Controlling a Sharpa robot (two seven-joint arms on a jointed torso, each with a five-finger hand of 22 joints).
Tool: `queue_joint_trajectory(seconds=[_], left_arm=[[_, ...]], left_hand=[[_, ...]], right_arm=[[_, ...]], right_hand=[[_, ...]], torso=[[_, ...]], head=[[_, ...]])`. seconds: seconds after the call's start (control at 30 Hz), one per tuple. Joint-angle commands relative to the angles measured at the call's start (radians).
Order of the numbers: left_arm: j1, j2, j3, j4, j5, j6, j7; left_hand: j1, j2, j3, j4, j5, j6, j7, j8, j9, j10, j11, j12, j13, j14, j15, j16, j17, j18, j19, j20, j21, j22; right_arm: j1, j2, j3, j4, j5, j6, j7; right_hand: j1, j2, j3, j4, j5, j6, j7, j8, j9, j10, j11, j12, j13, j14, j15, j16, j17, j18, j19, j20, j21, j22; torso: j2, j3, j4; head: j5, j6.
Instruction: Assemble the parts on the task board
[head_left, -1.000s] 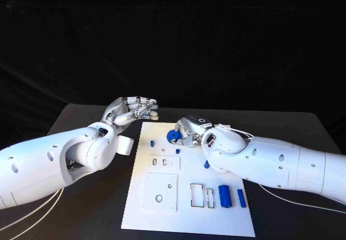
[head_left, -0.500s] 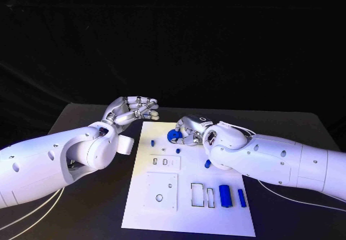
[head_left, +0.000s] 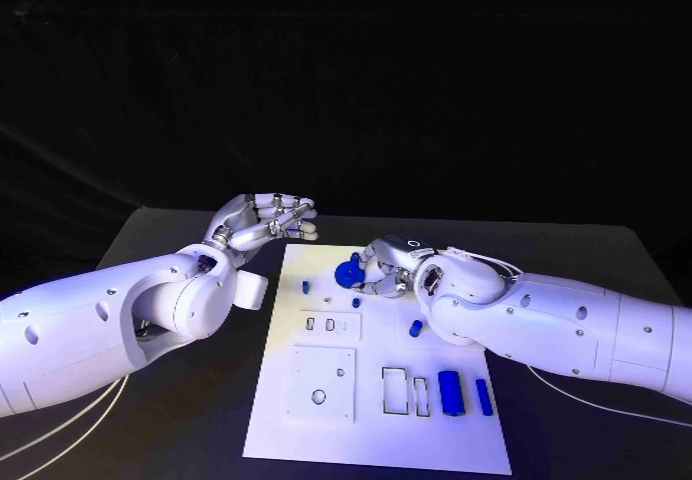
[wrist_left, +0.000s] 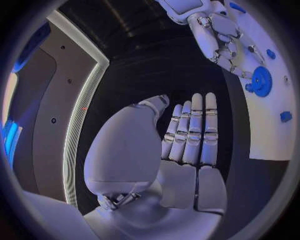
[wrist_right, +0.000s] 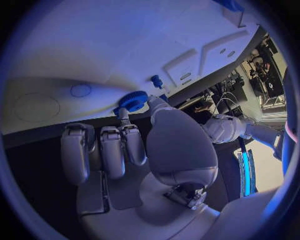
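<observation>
At the far end of the white board (head_left: 378, 440), the right robot hand (head_left: 382, 265) draws thumb and a fingertip back from a blue gear, other fingers curled in short of it. Gear sits at the hand's tips, at the board's far part; can't tell if it touches the surface. In the left wrist view the gear's flat toothed face is seen nearly head-on; in the right wrist view it shows more edge-on at the fingertips.

Left robot hand (head_left: 264, 222) is raised above the counter (head_left: 173, 240) just off the board's far left corner, released, holding nothing, fingers straight and side by side, thumb apart.

On the board: small blue peg (head_left: 304, 286) near the left edge, another small blue piece (head_left: 356, 301) just near side of the gear, a short blue piece (head_left: 414, 327) beside the right forearm. Near right: a thick blue cylinder (head_left: 450, 391) and a thinner blue bar (head_left: 483, 396) lie side by side, long axes running near-to-far along the board. Rectangular cutouts (head_left: 402, 391) sit just left of them.
</observation>
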Motion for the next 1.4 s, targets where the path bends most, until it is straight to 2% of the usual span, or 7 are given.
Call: queue_joint_trajectory(seconds=[0.03,0.4,0.7,1.0,1.13,1.27,1.4], left_arm=[[0.001,0.001,0.001,0.0,0.002,0.013,0.006],[0.001,0.001,0.0,-0.006,0.002,0.013,0.007],[0.0,-0.003,-0.002,-0.012,0.002,0.014,0.007],[-0.001,0.001,-0.004,-0.016,0.002,0.019,0.008],[-0.001,0.002,-0.005,-0.017,0.002,0.022,0.008],[-0.002,0.002,-0.005,-0.019,0.002,0.024,0.008],[-0.002,0.004,-0.005,-0.021,0.002,0.025,0.009]], left_hand=[[-0.007,-0.003,0.005,-0.002,-0.005,0.003,0.001,-0.003,0.002,0.007,0.0,-0.007,0.0,-0.002,0.003,-0.002,0.002,0.01,-0.007,-0.002,0.004,0.001],[-0.007,-0.003,0.005,-0.002,-0.005,0.003,0.001,-0.003,0.002,0.007,0.0,-0.007,0.0,-0.002,0.003,-0.002,0.002,0.01,-0.007,-0.002,0.004,0.001],[-0.007,-0.003,0.005,-0.002,-0.005,0.003,0.001,-0.003,0.002,0.007,0.0,-0.007,0.0,-0.002,0.003,-0.002,0.002,0.01,-0.007,-0.002,0.004,0.001],[-0.007,-0.004,0.007,-0.004,-0.006,0.003,0.001,-0.003,0.002,0.008,0.0,-0.009,0.0,-0.002,0.003,-0.002,0.003,0.01,-0.008,-0.002,0.006,0.001],[-0.007,-0.004,0.007,-0.004,-0.006,0.003,0.001,-0.003,0.002,0.008,0.0,-0.009,0.0,-0.002,0.003,-0.002,0.003,0.01,-0.008,-0.002,0.006,0.001],[-0.007,-0.004,0.007,-0.004,-0.006,0.003,0.001,-0.003,0.002,0.008,0.0,-0.009,0.0,-0.002,0.003,-0.002,0.003,0.01,-0.008,-0.002,0.006,0.001],[-0.007,-0.004,0.007,-0.004,-0.006,0.003,0.001,-0.003,0.002,0.008,0.0,-0.009,0.0,-0.002,0.003,-0.002,0.003,0.01,-0.008,-0.002,0.006,0.001]], right_arm=[[-0.003,-0.014,-0.002,0.014,-0.025,-0.016,-0.018],[0.034,-0.154,-0.001,0.122,0.065,-0.134,0.042],[0.07,-0.355,0.0,0.203,0.297,-0.12,0.291],[0.052,-0.454,-0.002,0.156,0.38,-0.122,0.408],[0.032,-0.463,-0.003,0.123,0.384,-0.124,0.419],[0.014,-0.458,-0.003,0.094,0.379,-0.119,0.424],[0.005,-0.44,-0.003,0.065,0.377,-0.112,0.424]], right_hand=[[-0.007,-0.001,0.005,0.0,0.004,0.008,0.001,0.003,0.001,0.014,-0.001,0.004,0.137,0.095,-0.003,0.006,0.221,-0.012,0.019,0.0,0.002,0.151],[0.038,-0.026,0.032,-0.006,0.004,0.027,-0.003,-0.001,0.003,0.017,-0.005,0.005,0.14,0.093,-0.007,0.003,0.208,-0.009,0.012,-0.003,-0.007,0.143],[0.163,-0.072,0.099,-0.043,0.003,0.049,-0.005,-0.011,0.002,0.002,-0.008,-0.012,0.124,0.085,-0.012,-0.006,0.174,0.004,-0.022,-0.008,-0.052,0.103],[0.21,-0.107,0.12,-0.059,0.002,0.045,-0.003,-0.026,-0.003,-0.022,-0.008,-0.04,0.097,0.079,-0.011,-0.014,0.148,0.012,-0.045,-0.008,-0.084,0.076],[0.216,-0.114,0.116,-0.053,0.002,0.016,0.003,-0.045,-0.009,-0.03,-0.002,-0.048,0.089,0.079,-0.006,-0.015,0.149,0.012,-0.045,-0.005,-0.086,0.075],[0.217,-0.118,0.109,-0.05,0.002,0.008,0.005,-0.049,-0.009,-0.032,0.0,-0.05,0.087,0.08,-0.005,-0.014,0.153,0.011,-0.043,-0.004,-0.085,0.077],[0.217,-0.118,0.108,-0.05,0.002,0.008,0.005,-0.05,-0.01,-0.03,0.0,-0.048,0.09,0.081,-0.005,-0.012,0.159,0.01,-0.04,-0.004,-0.081,0.081]], torso=[[0.0,0.0001,-0.0015],[-0.003,0.0009,-0.0021],[-0.011,0.0081,-0.0215],[-0.008,0.018,-0.0349],[-0.006,0.0222,-0.0353],[-0.005,0.0193,-0.0323],[-0.005,0.021,-0.0314]], head=[[-0.001,0.002],[-0.005,0.009],[-0.008,0.01],[-0.021,0.016],[-0.026,0.015],[-0.027,0.01],[-0.027,0.009]])
